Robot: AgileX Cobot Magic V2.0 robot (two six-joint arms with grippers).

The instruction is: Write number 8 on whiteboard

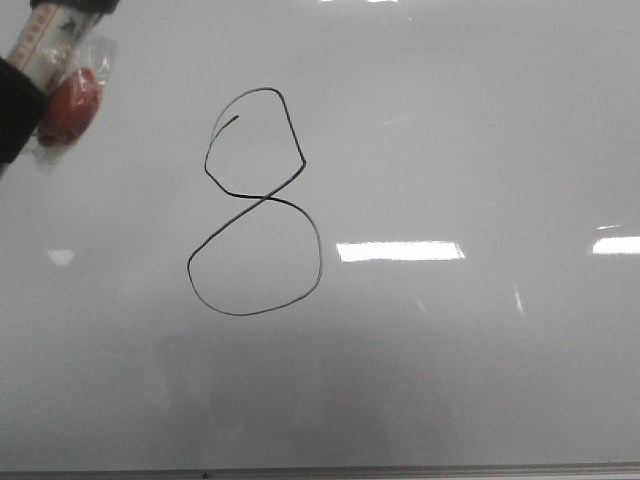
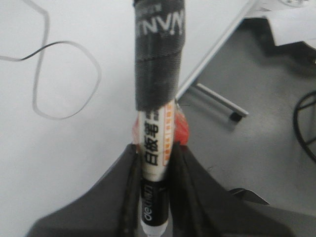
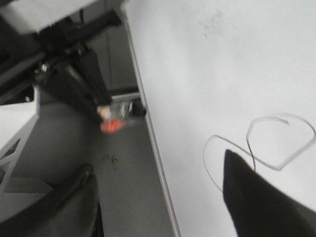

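The left gripper (image 2: pixel 155 163) is closed on a marker (image 2: pixel 157 148), its two dark fingers pressing the white barrel on either side; a black cap or wrap covers the far end of the marker, and something red and plastic-wrapped clings to the barrel near the fingers. In the front view this gripper and marker sit up and to the left of the number 8 (image 1: pixel 255 205), apart from it, with the tip not touching the line.

The right gripper (image 3: pixel 163 197) shows only as two dark blurred fingers spread wide with nothing between them, so it looks open and idle, one finger overlapping the view of the 8.

The 8 itself is drawn in thin black line left of the middle of the whiteboard (image 1: pixel 470 120): a smaller upper loop whose start tucks inside without quite joining, and a larger, rounder lower loop that closes at the crossing.

By my reading the writing is done; what remains, at most, is taking the marker away.
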